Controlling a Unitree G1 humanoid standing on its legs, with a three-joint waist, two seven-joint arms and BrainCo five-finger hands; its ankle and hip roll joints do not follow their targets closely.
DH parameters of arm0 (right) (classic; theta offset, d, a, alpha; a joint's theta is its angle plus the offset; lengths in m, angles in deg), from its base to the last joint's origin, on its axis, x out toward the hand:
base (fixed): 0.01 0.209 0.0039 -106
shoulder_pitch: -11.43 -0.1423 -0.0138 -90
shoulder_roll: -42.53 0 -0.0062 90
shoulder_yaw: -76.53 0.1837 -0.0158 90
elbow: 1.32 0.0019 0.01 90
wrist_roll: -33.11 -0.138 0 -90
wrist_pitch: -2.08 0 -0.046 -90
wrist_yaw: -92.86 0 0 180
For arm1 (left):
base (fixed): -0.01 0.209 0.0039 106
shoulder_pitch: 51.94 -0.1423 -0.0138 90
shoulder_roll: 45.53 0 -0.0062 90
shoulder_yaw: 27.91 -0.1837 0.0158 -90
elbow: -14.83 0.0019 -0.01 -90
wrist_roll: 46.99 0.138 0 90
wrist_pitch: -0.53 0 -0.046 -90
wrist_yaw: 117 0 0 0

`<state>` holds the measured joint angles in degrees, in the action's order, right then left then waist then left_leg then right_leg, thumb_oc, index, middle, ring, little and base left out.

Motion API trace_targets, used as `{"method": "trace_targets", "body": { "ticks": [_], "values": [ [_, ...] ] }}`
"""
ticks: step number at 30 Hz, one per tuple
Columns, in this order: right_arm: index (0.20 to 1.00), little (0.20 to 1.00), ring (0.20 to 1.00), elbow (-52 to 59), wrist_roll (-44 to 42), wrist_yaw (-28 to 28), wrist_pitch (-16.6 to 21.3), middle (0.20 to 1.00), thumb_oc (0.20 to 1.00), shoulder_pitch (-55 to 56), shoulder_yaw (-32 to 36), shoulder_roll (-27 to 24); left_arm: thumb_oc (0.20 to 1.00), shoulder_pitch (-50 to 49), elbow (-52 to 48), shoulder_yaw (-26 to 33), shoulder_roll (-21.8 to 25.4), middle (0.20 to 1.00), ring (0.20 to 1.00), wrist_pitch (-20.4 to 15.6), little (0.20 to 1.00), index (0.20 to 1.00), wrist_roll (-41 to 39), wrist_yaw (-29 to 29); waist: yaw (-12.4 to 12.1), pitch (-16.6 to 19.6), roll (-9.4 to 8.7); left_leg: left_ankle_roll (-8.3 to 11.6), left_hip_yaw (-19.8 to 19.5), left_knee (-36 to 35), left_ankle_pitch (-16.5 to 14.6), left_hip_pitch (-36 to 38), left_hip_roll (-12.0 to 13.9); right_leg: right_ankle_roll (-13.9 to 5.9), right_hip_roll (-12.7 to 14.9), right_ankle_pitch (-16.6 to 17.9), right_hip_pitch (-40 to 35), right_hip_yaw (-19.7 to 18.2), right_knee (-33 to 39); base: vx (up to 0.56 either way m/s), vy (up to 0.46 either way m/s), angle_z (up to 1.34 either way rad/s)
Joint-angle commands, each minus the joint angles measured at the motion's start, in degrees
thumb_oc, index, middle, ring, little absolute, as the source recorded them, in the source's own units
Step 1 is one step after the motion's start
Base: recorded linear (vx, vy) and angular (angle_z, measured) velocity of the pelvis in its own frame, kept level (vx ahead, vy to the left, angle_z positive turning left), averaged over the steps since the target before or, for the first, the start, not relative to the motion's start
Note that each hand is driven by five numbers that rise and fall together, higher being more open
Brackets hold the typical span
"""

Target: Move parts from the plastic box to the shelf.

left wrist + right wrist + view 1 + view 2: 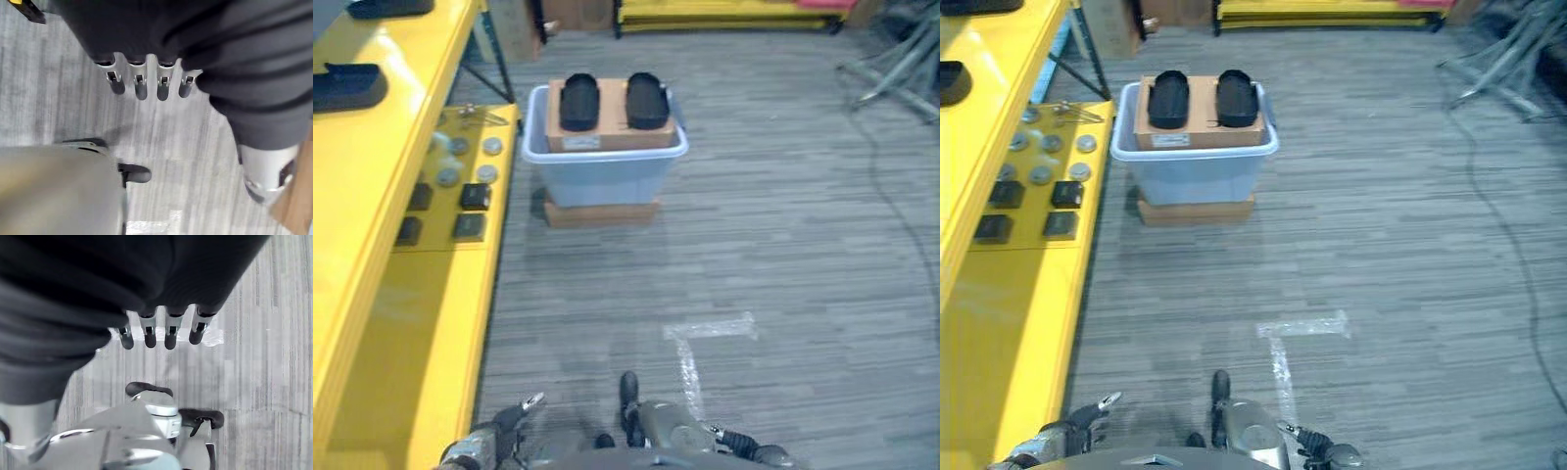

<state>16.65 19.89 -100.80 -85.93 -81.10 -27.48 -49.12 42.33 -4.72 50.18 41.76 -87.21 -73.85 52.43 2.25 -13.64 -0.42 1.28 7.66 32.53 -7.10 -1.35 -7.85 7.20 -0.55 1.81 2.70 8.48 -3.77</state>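
Observation:
A pale blue plastic box (599, 182) stands on the floor ahead of me, beside the yellow shelf (367, 206). A cardboard insert (607, 133) fills its top and carries two black oval parts (578, 101) (647, 100) side by side. My left hand (141, 84) hangs low over the floor, far short of the box, fingers straight and holding nothing. My right hand (168, 332) hangs low too, fingers relaxed and empty. Both also show at the near edge of the eye views, the left hand (480, 443) close to the shelf and the right hand (752, 451) further right.
The shelf's lower board holds several grey round pieces (460, 162) and black blocks (470, 211); a black part (348, 86) lies on its upper board. A cardboard slab (602, 212) sits under the box. Floor tape (710, 327) lies ahead; stand legs (899, 65) at the far right.

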Motion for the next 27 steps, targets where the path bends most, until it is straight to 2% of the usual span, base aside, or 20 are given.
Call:
{"method": "trace_targets", "body": {
  "ticks": [1, 3, 4, 5, 6, 7, 9, 10, 12, 14, 15, 16, 18, 19, 22, 24, 27],
  "values": [
    [1.000, 1.000, 1.000, 2.0, -3.0, 1.4, 0.9, 1.000, 1.000, -1.3, -0.3, -2.4, 1.000, 0.7, -0.9, -1.2, 0.4, 1.000, 1.000, 0.6, 1.000, 1.000, 0.7, -0.3, -0.8, -1.7, -0.79, -1.34, -2.9, 1.5, 6.0, -6.4, 6.7, -7.26, 3.5, -3.7, -3.1, -0.5, -1.3, 0.31, -0.094, -0.12],
    [1.000, 1.000, 1.000, 2.5, -2.8, 1.7, 1.2, 1.000, 1.000, -1.9, 0.1, -2.8, 1.000, 0.3, -0.5, -0.7, 0.0, 1.000, 1.000, 1.1, 1.000, 1.000, 1.3, -0.3, -1.6, -1.8, -0.76, -1.61, -2.4, -1.7, 5.9, -7.9, 6.8, -7.37, 3.2, -4.5, -4.6, -1.1, -1.0, 0.35, 0.015, -0.03],
    [1.000, 1.000, 1.000, 2.7, -1.7, 1.5, 1.2, 1.000, 1.000, -2.5, 0.4, -2.9, 1.000, -0.3, 0.0, -0.4, -0.1, 1.000, 1.000, 1.0, 1.000, 1.000, 1.8, -0.5, -2.2, -1.8, -0.70, -1.92, -2.0, -7.5, 5.6, -6.7, 6.7, -7.69, 2.9, -5.0, -5.7, -1.5, -0.6, 0.29, 0.078, -0.07],
    [1.000, 1.000, 1.000, 2.8, -1.5, 1.5, 1.2, 1.000, 1.000, -2.6, 0.4, -2.9, 1.000, -0.4, 0.1, -0.4, -0.2, 1.000, 1.000, 1.2, 1.000, 1.000, 1.7, -0.5, -2.2, -1.8, -0.72, -1.97, -2.0, -8.4, 5.6, -6.4, 6.7, -7.74, 2.8, -5.1, -5.9, -1.6, -0.5, 0.35, 0.104, -0.16],
    [1.000, 1.000, 1.000, 2.9, -1.2, 1.5, 1.5, 1.000, 1.000, -2.8, 0.3, -3.0, 1.000, -1.0, 0.5, -0.4, -0.2, 1.000, 1.000, 0.9, 1.000, 1.000, 1.9, -0.7, -2.9, -1.8, -0.25, -1.61, -2.5, -14.1, 6.8, -6.1, 6.4, -7.97, 2.0, -5.6, -6.8, -2.2, -0.3, 0.33, 0.086, -0.19],
    [1.000, 1.000, 1.000, 2.7, -1.7, 1.4, 2.1, 1.000, 1.000, -2.9, 0.4, -3.0, 1.000, -2.0, 0.9, -0.5, -0.4, 1.000, 1.000, 0.1, 1.000, 1.000, 3.2, -0.9, -4.2, -1.9, 0.28, -0.62, -4.3, -19.0, 9.6, -7.5, 6.1, -7.98, 0.9, -6.3, -8.2, -3.1, 0.0, 0.39, 0.093, -0.16],
    [1.000, 1.000, 1.000, 2.4, -2.2, 0.9, 3.0, 1.000, 1.000, -3.0, 0.4, -3.2, 1.000, -3.4, 1.3, -0.8, -0.2, 1.000, 1.000, -1.4, 1.000, 1.000, 6.1, -1.6, -6.4, -2.2, 0.55, 0.64, -6.6, -23.0, 13.2, -10.3, 5.6, -7.74, -0.5, -7.8, -11.1, -4.2, 0.7, 0.33, 0.078, -0.12],
    [1.000, 1.000, 1.000, 2.3, -2.1, 0.9, 3.3, 1.000, 1.000, -3.2, 0.2, -3.2, 1.000, -3.8, 1.4, -1.0, -0.1, 1.000, 1.000, -2.0, 1.000, 1.000, 6.4, -1.6, -6.8, -2.1, 0.47, 0.54, -6.8, -23.5, 12.8, -10.6, 5.4, -7.78, -0.5, -8.1, -11.5, -4.5, 0.8, 0.25, 0.089, -0.25],
    [1.000, 1.000, 1.000, 1.7, -1.2, 2.3, 3.4, 1.000, 1.000, -4.0, -0.5, -2.9, 1.000, -4.6, 1.2, -0.9, 0.2, 1.000, 1.000, -2.0, 1.000, 1.000, 5.9, -0.2, -7.9, -0.8, -0.13, -1.03, -5.1, -26.5, 10.2, -9.3, 5.1, -8.04, -0.5, -9.5, -13.1, -4.8, 1.0, 0.22, 0.129, -0.35],
    [1.000, 1.000, 1.000, 1.5, -2.1, 2.6, 3.7, 1.000, 1.000, -4.2, -0.6, -2.6, 1.000, -4.6, 1.1, -0.6, 0.7, 1.000, 1.000, -1.5, 1.000, 1.000, 6.5, 0.1, -8.4, -0.1, -0.38, -1.74, -5.1, -27.5, 9.7, -8.6, 4.8, -8.47, -0.3, -10.6, -13.3, -4.3, -0.2, 0.19, 0.123, -0.47],
    [1.000, 1.000, 1.000, 2.0, -3.1, 2.6, 3.8, 1.000, 1.000, -4.2, -0.6, -2.2, 1.000, -4.1, 1.1, -1.1, 1.6, 1.000, 1.000, -1.9, 1.000, 1.000, 7.4, 0.6, -8.1, 0.3, 0.04, -3.33, -4.3, -28.9, 8.5, -5.7, 5.2, -10.19, 0.9, -9.5, -8.4, -0.7, -10.6, 0.19, 0.152, -0.44],
    [1.000, 1.000, 1.000, 2.3, -2.6, 2.8, 3.9, 1.000, 1.000, -4.0, -0.5, -2.0, 1.000, -3.6, 1.1, -1.3, 2.0, 1.000, 1.000, -1.9, 1.000, 1.000, 7.1, 0.9, -7.7, 0.2, 0.53, -4.07, -4.3, -29.6, 8.0, -4.2, 5.4, -10.60, 1.3, -8.7, -6.1, 0.2, -15.1, 0.19, 0.164, -0.50],
    [1.000, 1.000, 1.000, 2.5, -1.9, 3.1, 4.1, 1.000, 1.000, -3.7, -0.3, -1.8, 1.000, -2.9, 1.0, -1.3, 2.9, 1.000, 1.000, -2.0, 1.000, 1.000, 6.3, 1.5, -7.1, -0.1, 1.03, -4.79, -4.6, -30.7, 7.8, -2.2, 5.6, -11.14, 2.0, -7.7, -3.3, 0.7, -20.2, 0.15, 0.073, -0.15],
    [1.000, 1.000, 1.000, 2.4, -2.0, 3.1, 4.1, 1.000, 1.000, -3.7, -0.6, -1.3, 1.000, -2.0, 0.9, -1.1, 3.8, 1.000, 1.000, -2.4, 1.000, 1.000, 4.0, 2.5, -6.6, -0.5, 1.48, -4.96, -4.2, -31.5, 7.0, -0.1, 6.1, -11.66, 4.0, -7.1, -1.3, 2.2, -20.5, 0.17, 0.017, 0.10],
    [1.000, 1.000, 1.000, 2.0, -0.9, 3.6, 4.5, 1.000, 1.000, -3.4, -0.9, -0.8, 1.000, -0.8, 0.1, -0.2, 4.9, 1.000, 1.000, -1.8, 1.000, 1.000, 2.8, 1.6, -5.9, -1.3, 2.03, -4.22, -3.7, -32.3, 6.6, 1.9, 6.8, -12.15, 6.1, -6.2, -1.0, 3.4, -14.8, 0.17, -0.063, -0.05],
    [1.000, 1.000, 1.000, 1.1, 0.4, 3.6, 4.9, 1.000, 1.000, -3.5, -1.0, -0.9, 1.000, 0.5, -0.2, 0.0, 5.3, 1.000, 1.000, -1.0, 1.000, 1.000, 3.5, 1.2, -4.6, -2.0, 1.73, -3.53, -3.0, -32.4, 5.3, 3.7, 7.1, -13.25, 7.8, -2.4, -0.6, 3.0, -5.4, 0.22, -0.135, -0.04],
    [1.000, 1.000, 1.000, 0.6, 1.8, 3.2, 4.6, 1.000, 1.000, -3.4, -1.1, -0.8, 1.000, 0.8, 0.3, -0.5, 4.9, 1.000, 1.000, -0.9, 1.000, 1.000, 2.2, 1.0, -3.0, -1.9, 1.29, -3.46, -2.7, -32.2, 3.1, 5.8, 7.1, -14.62, 9.1, 1.5, 1.2, 0.7, -0.5, 0.28, -0.165, -0.13]
  ]
}}
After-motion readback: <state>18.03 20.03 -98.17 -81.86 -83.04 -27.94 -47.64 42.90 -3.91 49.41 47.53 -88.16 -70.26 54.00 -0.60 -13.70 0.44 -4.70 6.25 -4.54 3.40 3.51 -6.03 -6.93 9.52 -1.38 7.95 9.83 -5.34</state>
